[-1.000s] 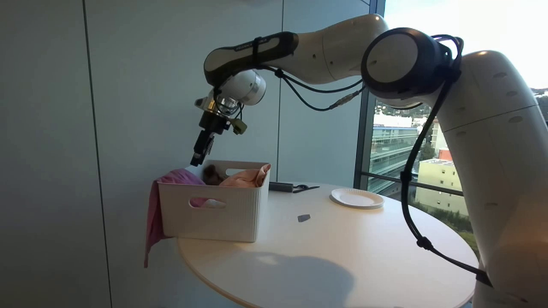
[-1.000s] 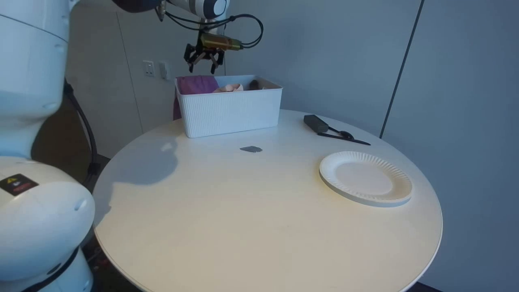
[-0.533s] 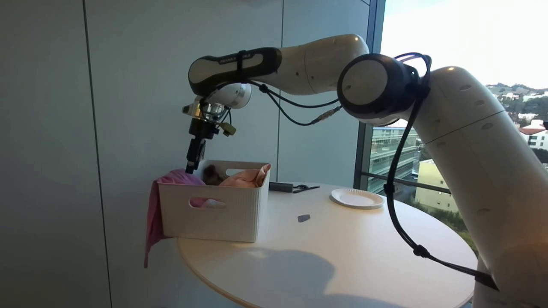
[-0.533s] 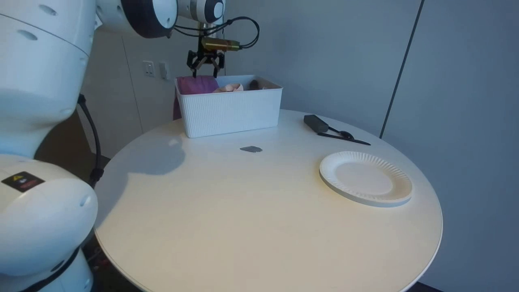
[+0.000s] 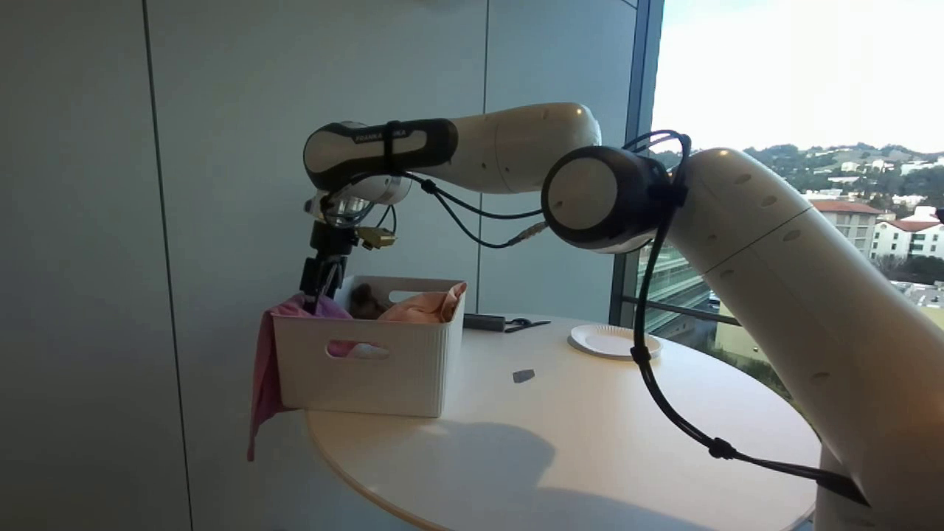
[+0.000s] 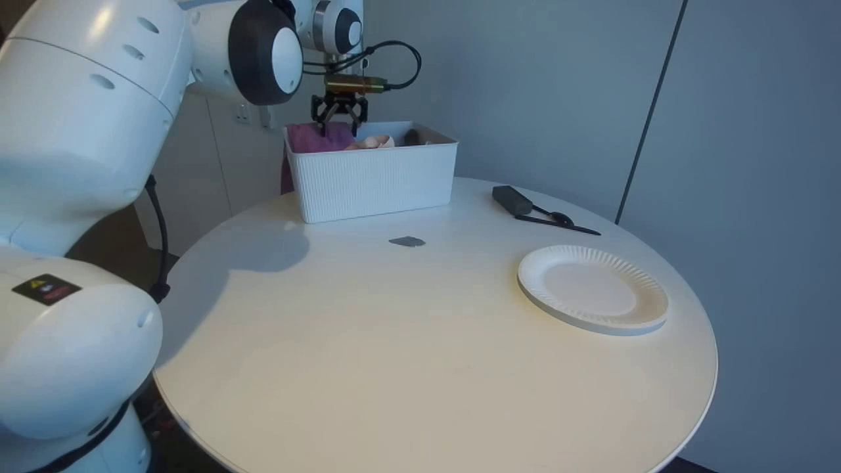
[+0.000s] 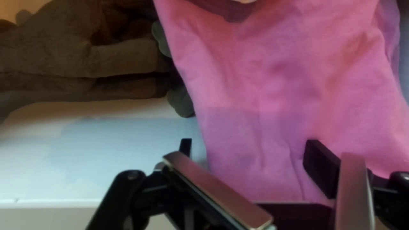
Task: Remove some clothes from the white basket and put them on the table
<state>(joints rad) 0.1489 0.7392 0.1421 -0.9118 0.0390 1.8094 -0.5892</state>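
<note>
Looks like the grabbing step, not yet done
Gripper (image 7: 249,149) spread apart, pink cloth (image 7: 274,92) just beneath it, partly inside the white basket (image 6: 374,180); next, I'd guess, pinch and lift

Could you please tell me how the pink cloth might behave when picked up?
The pink cloth should be floppy, judging by its soft folds and limp drape. It may also drag against the white basket as it rises, since part of it hangs down outside.
</note>
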